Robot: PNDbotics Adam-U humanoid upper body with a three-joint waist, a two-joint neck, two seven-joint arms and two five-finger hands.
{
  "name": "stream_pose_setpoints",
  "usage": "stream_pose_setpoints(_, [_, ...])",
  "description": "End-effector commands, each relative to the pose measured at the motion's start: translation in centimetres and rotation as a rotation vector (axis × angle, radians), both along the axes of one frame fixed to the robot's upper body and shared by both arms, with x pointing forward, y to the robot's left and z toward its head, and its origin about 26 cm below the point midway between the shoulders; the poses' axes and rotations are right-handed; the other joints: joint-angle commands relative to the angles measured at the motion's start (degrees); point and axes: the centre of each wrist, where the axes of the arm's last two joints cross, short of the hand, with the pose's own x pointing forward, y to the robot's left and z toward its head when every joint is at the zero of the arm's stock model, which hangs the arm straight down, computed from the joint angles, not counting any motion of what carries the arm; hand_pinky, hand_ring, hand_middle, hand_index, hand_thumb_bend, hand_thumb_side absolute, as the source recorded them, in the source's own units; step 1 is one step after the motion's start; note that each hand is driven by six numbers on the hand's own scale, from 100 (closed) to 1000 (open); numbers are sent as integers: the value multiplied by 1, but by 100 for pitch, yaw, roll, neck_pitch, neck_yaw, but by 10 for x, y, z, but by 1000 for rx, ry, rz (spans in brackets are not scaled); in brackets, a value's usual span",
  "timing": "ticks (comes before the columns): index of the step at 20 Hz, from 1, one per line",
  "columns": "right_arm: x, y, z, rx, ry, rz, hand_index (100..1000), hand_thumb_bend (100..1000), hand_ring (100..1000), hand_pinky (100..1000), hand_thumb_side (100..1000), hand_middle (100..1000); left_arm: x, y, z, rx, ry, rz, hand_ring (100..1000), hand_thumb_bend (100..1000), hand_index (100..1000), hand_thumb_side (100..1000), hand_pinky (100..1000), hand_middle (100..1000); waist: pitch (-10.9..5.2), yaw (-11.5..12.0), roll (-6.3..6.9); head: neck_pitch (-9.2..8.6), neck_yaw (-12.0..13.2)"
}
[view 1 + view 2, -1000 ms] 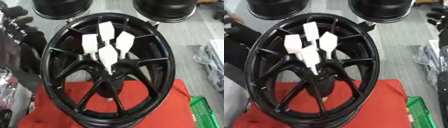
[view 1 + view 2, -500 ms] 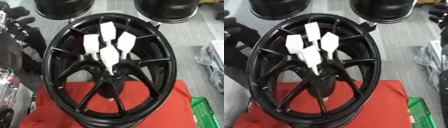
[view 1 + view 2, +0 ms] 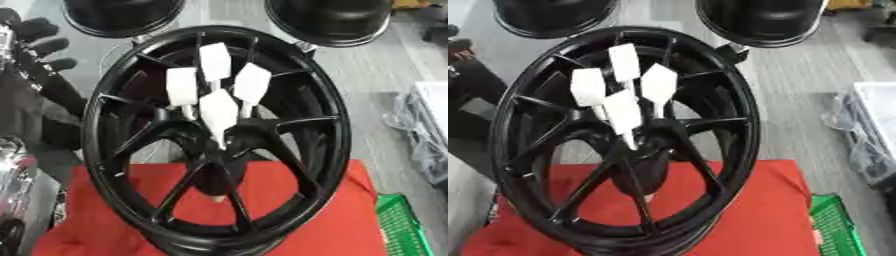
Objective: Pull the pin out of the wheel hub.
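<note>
Nearest, a red cloth (image 3: 315,215) covers the tabletop, and at its near right corner sits one green basket (image 3: 398,225) with a ribbed wall. On the cloth lies one black wheel hub (image 3: 219,145), flat with its spoked face up, its thin spokes running from the rim to a dark centre. Four white pins (image 3: 219,111) stick out of that centre toward the camera, each with a flat, broad white head on a thin stem: one nearest and lowest, one to its left (image 3: 182,86), one to its right (image 3: 252,82) and one highest and farthest (image 3: 214,61). All four are seated in the hub, close together, their heads just beside one another without clearly touching. At the left edge, beside the wheel's rim and apart from it, the robot's left hand (image 3: 39,42) shows as black fingers raised and spread, holding nothing. Below it on the near left lies a silver and black part of the arm (image 3: 16,175). The right hand shows in neither view. On the right, on the grey floor (image 3: 376,90), lies a crumpled clear plastic bag (image 3: 420,130) next to something white. Farthest away, beyond the wheel, stand two more black round objects (image 3: 122,15), one far left and one far right (image 3: 332,17), only their lower parts visible.
</note>
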Motion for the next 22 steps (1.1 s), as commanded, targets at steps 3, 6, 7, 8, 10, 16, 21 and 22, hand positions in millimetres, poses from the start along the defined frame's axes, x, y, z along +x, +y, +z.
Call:
stream_pose_setpoints(3, [-5, 17, 46, -338, -32, 117, 798, 100, 732, 805, 352, 674, -1, 5, 5, 30, -15, 4, 746, 169, 721, 745, 683, 694, -175, 3, -53, 54, -88])
stream_pose_setpoints(6, [-6, 35, 62, -522, -19, 189, 799, 100, 740, 810, 188, 682, -1, 5, 4, 42, -11, 2, 746, 168, 721, 747, 683, 694, -194, 10, -99, 89, -116])
stream_pose_setpoints(7, [-6, 40, 66, -571, -17, 203, 800, 100, 741, 811, 174, 683, -1, 5, 3, 46, -9, 1, 746, 168, 721, 747, 683, 695, -199, 9, -113, 99, -118])
stream_pose_setpoints(8, [-6, 45, 69, -611, -16, 215, 800, 100, 742, 808, 164, 684, -1, 6, 3, 50, -8, 0, 746, 168, 721, 748, 683, 695, -204, 10, -124, 104, -118])
stream_pose_setpoints(10, [-6, 56, 73, -686, -13, 244, 801, 100, 746, 814, 142, 687, -1, 6, 2, 56, -5, -1, 747, 168, 721, 748, 683, 695, -213, 14, -148, 119, -124])
stream_pose_setpoints(16, [6, 99, 81, -914, -3, 336, 805, 100, 763, 821, 150, 703, -1, 6, 1, 65, -1, -7, 747, 166, 721, 745, 680, 696, -259, 11, -179, 170, -142])
stream_pose_setpoints(21, [34, 134, 73, -1047, 80, 418, 806, 100, 764, 819, 177, 704, -1, 6, 0, 65, 1, -8, 748, 167, 721, 744, 681, 697, -297, -6, -192, 209, -172])
stream_pose_setpoints(22, [39, 140, 72, -1058, 95, 435, 806, 100, 765, 819, 180, 705, -1, 6, 0, 65, 2, -7, 749, 167, 721, 744, 681, 697, -301, -9, -193, 209, -163])
